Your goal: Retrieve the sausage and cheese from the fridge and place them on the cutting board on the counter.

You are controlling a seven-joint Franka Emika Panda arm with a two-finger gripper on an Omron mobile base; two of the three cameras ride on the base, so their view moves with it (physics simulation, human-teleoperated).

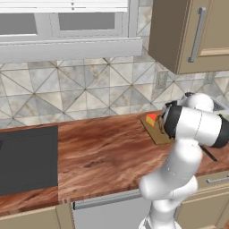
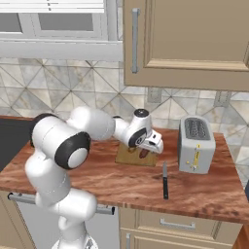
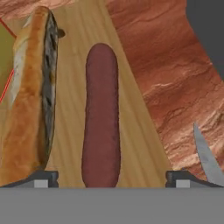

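Where the left base view looked across the counter, the board lay at the counter's back near the tiled wall, and the cheese sat on the board's far corner as an orange-yellow wedge. The arm's dark elbow covered the rest of the board, so the sausage could not be made out there. A black cooktop lay well to the left of the board, and a knife's dark handle poked out just right of the arm. From the right base view, the gripper hung low over the board, pointing down at it, and the sausage showed as a dark reddish stub on the board right beneath the hand. The knife lay on the counter to the right of the board, and a toaster stood beyond the knife, further right again. Along the hand view, the sausage lay flat on the board, lengthwise between the two fingertips, which stood wide apart and touched nothing. A bread roll lay on the board just beside the sausage, a narrow gap between them. The knife's blade tip rested on the counter off the board's other side.
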